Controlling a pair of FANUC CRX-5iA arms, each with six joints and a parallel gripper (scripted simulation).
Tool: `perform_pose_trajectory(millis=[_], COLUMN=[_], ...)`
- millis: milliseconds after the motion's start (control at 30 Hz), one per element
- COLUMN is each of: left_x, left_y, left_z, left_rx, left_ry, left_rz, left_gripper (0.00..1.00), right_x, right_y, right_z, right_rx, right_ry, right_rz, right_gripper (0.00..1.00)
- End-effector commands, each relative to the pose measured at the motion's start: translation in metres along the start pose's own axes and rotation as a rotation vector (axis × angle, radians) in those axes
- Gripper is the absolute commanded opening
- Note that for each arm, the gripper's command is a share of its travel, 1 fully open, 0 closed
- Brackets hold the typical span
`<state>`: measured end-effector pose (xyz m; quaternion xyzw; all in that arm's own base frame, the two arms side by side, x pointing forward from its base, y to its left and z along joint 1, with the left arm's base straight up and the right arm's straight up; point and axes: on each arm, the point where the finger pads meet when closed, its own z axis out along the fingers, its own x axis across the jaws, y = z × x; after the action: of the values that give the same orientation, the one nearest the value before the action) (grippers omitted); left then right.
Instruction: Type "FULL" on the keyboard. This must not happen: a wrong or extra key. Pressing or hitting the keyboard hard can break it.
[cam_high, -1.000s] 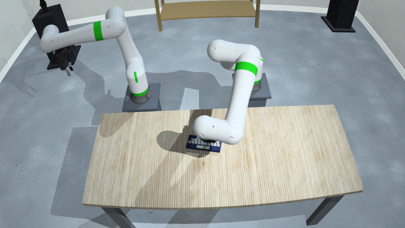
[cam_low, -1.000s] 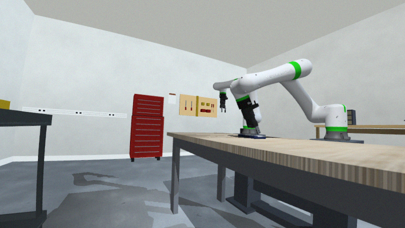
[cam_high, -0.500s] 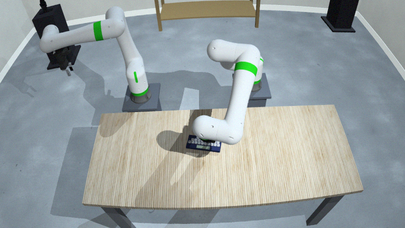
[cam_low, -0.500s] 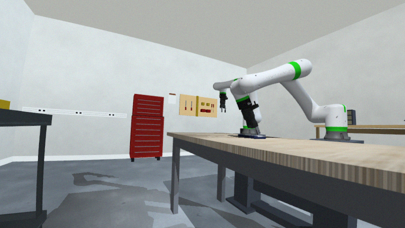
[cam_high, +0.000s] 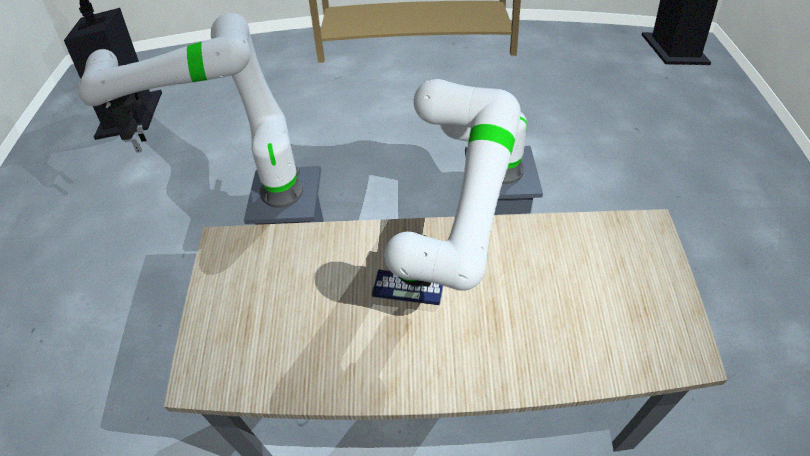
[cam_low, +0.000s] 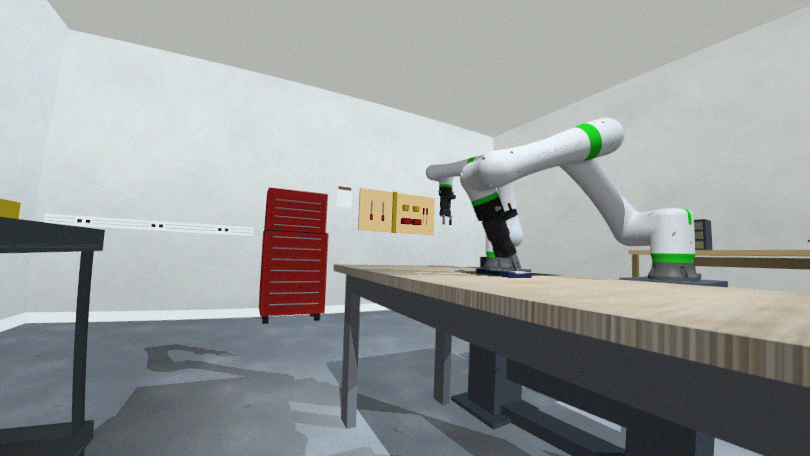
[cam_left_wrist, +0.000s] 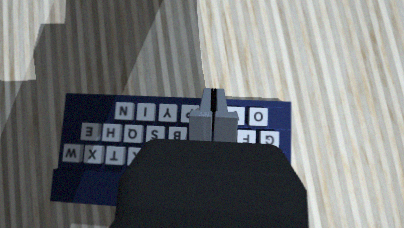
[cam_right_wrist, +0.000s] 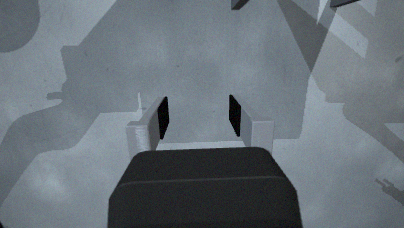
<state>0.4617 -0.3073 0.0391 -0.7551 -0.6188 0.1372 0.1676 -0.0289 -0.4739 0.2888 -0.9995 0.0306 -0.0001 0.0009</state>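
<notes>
Hanging at far left, top view: your right gripper (cam_high: 139, 143) (cam_low: 447, 222) (cam_right_wrist: 198, 108), beyond the table (cam_high: 566, 317) (cam_low: 595, 294), its two fingers spread wide with nothing between them.
Right arm (cam_high: 153, 76) (cam_low: 447, 171): raised, reaching out over the floor, away from your keyboard.
Keyboard (cam_high: 382, 291) (cam_low: 518, 274) (cam_left_wrist: 85, 182): lying on the table, partly under your left arm's wrist, with a pale display strip (cam_high: 405, 294) along one edge.
Keys in the left wrist view: upside down to you; N, I and Y lead the top row, then P, partly covered.
Left gripper (cam_low: 516, 267) (cam_left_wrist: 213, 92): fingers together, nothing clamped, tips over the top row between P and O; you can't tell whether they touch a key.
F key (cam_left_wrist: 246, 136): partly covered, just beside the left gripper, with the G key (cam_left_wrist: 270, 139) next to it.
Left arm (cam_high: 481, 186) (cam_low: 538, 155): stretching over the table from its base at the right of your top view.
</notes>
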Motion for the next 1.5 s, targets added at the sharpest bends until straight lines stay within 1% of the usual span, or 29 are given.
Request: perform_pose_trajectory(millis=[0, 1100, 1467], left_x=[-0.0004, -0.0004, -0.0004], left_y=[0.0001, 0.0016, -0.0028], left_z=[-0.001, 0.0021, -0.0071], left_rx=[-0.002, -0.002, -0.002], left_ry=[-0.001, -0.001, -0.001], left_rz=[0.001, 0.001, 0.001], left_gripper=[0.0, 0.0, 0.0], right_x=[-0.0002, -0.0002, -0.0002], right_y=[0.0002, 0.0002, 0.0002], right_z=[-0.0009, -0.0009, -0.0009], right_rx=[-0.002, -0.002, -0.002], right_ry=[0.0, 0.0, 0.0], right_rz=[0.0, 0.0, 0.0], right_gripper=[1.0, 1.0, 1.0])
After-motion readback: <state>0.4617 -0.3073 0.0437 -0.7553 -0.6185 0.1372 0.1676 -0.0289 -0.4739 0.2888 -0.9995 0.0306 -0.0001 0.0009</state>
